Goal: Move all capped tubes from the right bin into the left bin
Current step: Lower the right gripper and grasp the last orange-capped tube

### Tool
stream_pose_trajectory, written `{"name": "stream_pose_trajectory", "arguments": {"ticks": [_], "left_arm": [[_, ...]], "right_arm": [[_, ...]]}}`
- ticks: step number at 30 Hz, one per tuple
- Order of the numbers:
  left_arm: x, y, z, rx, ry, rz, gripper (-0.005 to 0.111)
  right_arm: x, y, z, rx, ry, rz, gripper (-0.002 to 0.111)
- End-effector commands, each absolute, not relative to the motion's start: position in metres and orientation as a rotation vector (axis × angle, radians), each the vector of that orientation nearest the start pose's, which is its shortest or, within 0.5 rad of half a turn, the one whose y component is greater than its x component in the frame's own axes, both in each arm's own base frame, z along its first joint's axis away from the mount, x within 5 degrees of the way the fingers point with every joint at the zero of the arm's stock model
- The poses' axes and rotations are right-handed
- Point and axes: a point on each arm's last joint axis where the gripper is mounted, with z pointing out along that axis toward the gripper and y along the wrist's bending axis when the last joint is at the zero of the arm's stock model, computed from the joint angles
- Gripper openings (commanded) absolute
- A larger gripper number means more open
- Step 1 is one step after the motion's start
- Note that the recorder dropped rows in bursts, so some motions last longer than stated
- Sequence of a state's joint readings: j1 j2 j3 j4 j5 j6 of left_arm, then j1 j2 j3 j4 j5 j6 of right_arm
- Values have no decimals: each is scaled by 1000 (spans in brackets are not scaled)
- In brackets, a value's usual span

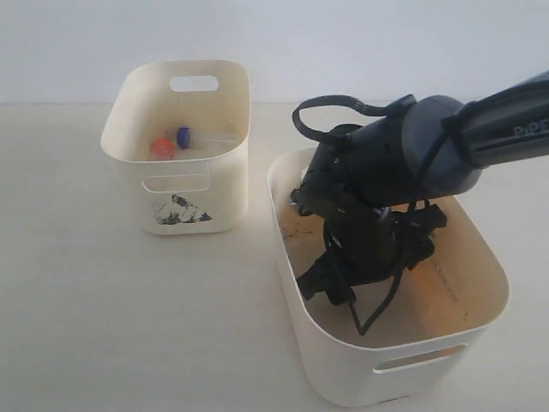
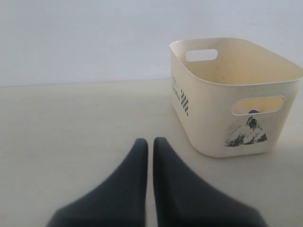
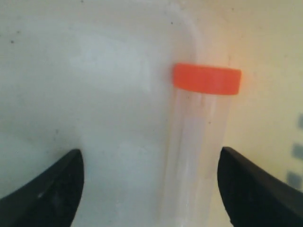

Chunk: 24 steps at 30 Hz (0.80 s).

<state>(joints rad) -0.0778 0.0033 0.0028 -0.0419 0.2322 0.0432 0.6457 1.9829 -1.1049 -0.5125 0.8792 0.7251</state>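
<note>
Pick step is in hand, judging by the layout: the right arm's black two-finger gripper [image 3: 151,161] is reaching down inside the larger, wide cream plastic bin [image 1: 326,365], fingers spread wide, touching nothing and gripping nothing. On that bin's floor, a small clear plastic tube with an orange-red screw cap [image 3: 196,142] is lying between the two fingers, nearer one finger than the other and close to the bin's side wall. The smaller, narrow cream plastic bin with the black-and-white sticker [image 1: 214,184] is standing apart from the wide bin, on the pale tabletop [image 1: 86,300]. It is already holding two tubes, an orange-red cap [image 1: 161,148] and a blue cap [image 1: 184,136] showing side by side. Whether a fourth tube is lying in the wide bin cannot be told, since the arm is hiding much of the floor. The left arm's black gripper [image 2: 150,142] is hovering outside the wide bin, low over the tabletop, facing the sticker bin, fingers pressed nearly together and carrying nothing. Next move likely calls for centring the spread fingers over the tube, lowering, and pinching across its body. Then comes a lift clear of the wide bin's rim and a carry across to the sticker bin.
</note>
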Motion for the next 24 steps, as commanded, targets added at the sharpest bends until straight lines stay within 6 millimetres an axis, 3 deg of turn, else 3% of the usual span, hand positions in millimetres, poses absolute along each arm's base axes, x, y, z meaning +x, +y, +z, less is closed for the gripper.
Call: {"name": "stream_pose_trajectory", "arguments": {"ticks": [1,6,8,15,24], "left_arm": [[55,-5,193,72,1710,-71,4],[55,-5,193,72,1710,-71,4],[55,-5,193,72,1710,-71,4],[55,-5,193,72,1710,-71,4],[55,-5,193,72,1710,-71,4]], "right_arm": [[278,164,76,-427,3055,-710,74],[278,164,69,-437,3066,-723,70],[280,164,74,-422,3073,-763,59],[293,169,96,-324,3069,-892,3],[298,173,101,-376,3058,-853,0]]}}
